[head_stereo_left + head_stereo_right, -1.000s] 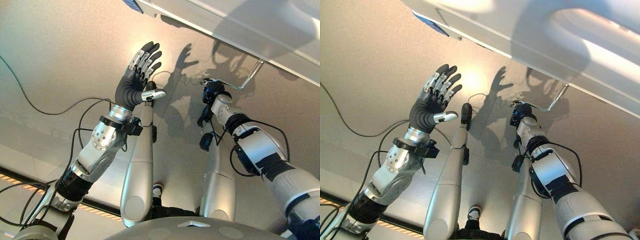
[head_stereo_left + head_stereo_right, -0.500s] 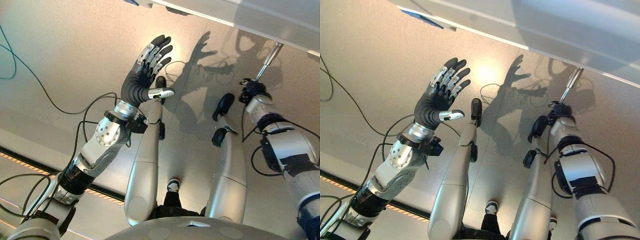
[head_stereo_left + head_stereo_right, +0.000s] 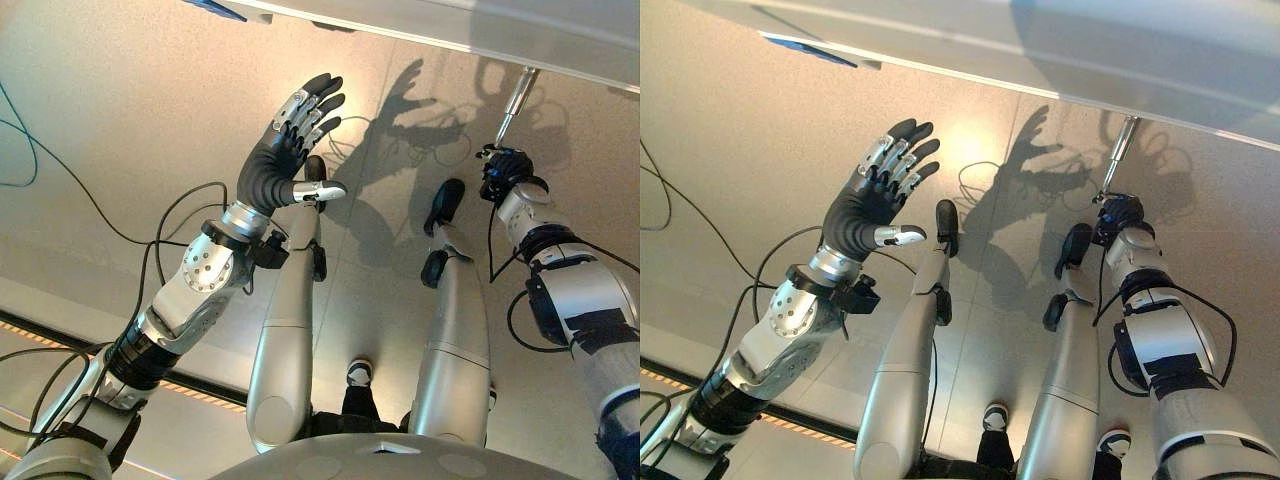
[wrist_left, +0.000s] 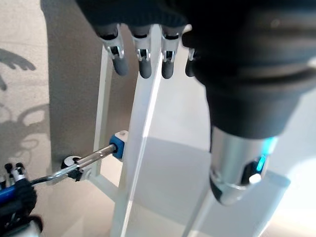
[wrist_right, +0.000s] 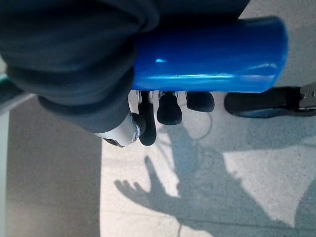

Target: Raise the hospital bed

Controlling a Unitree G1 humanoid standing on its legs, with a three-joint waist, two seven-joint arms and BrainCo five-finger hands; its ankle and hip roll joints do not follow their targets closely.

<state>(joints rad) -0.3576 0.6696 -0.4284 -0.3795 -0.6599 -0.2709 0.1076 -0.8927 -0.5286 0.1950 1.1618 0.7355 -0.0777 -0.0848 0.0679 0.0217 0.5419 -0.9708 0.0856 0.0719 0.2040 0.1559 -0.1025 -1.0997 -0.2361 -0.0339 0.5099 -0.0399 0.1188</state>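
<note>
The hospital bed's pale frame [image 3: 520, 25] runs along the far edge of the eye views. A thin metal crank rod [image 3: 515, 100] reaches from under it down to my right hand [image 3: 505, 170]. In the right wrist view, that hand's fingers [image 5: 165, 106] are curled round the crank's blue handle [image 5: 207, 54]. My left hand [image 3: 285, 160] is held up over the floor, open with straight spread fingers, touching nothing. In the left wrist view the crank rod [image 4: 91, 158] enters a blue socket [image 4: 118, 141] on the bed's white frame [image 4: 143, 148], and my right hand [image 4: 15, 202] shows at its end.
The floor is smooth beige tile. A dark strip with an orange-striped edge [image 3: 60, 335] crosses the near left floor. A thin teal cable [image 3: 10, 150] lies at the far left. A blue label [image 3: 215, 8] sits on the bed's underside edge.
The camera has shifted. A second ago the crank's bent arm lay sideways by my right hand; now the rod runs straight up to the bed, so the hand has swung the handle round. Left hand unchanged.
</note>
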